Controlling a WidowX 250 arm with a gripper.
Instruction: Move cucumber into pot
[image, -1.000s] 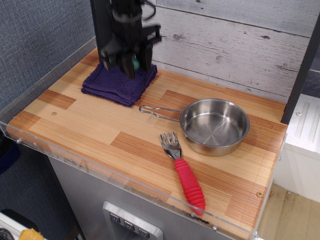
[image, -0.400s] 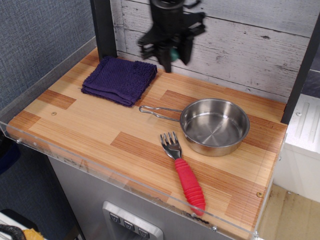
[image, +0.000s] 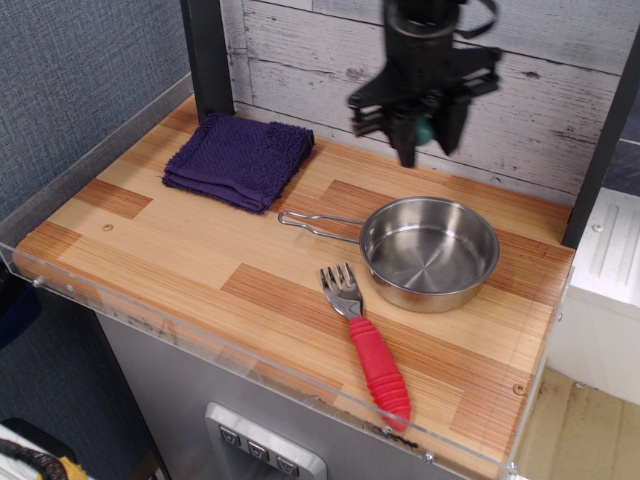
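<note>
Red-handled fork nearest, on wooden table. Behind it, pot, empty. Purple cloth far left. Gripper above pot's far side, clamped on cucumber, airborne.

A teal-green cucumber hangs clamped above the table; the shiny steel pot sits empty below.

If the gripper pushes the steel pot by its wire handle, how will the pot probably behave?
The pot would probably slide, not tip: it looks shallow, wide and flat-bottomed. Its shiny metal on the smooth wooden table suggests little friction. A sideways push on the long thin handle would likely make it pivot, perhaps towards the fork close by.
</note>
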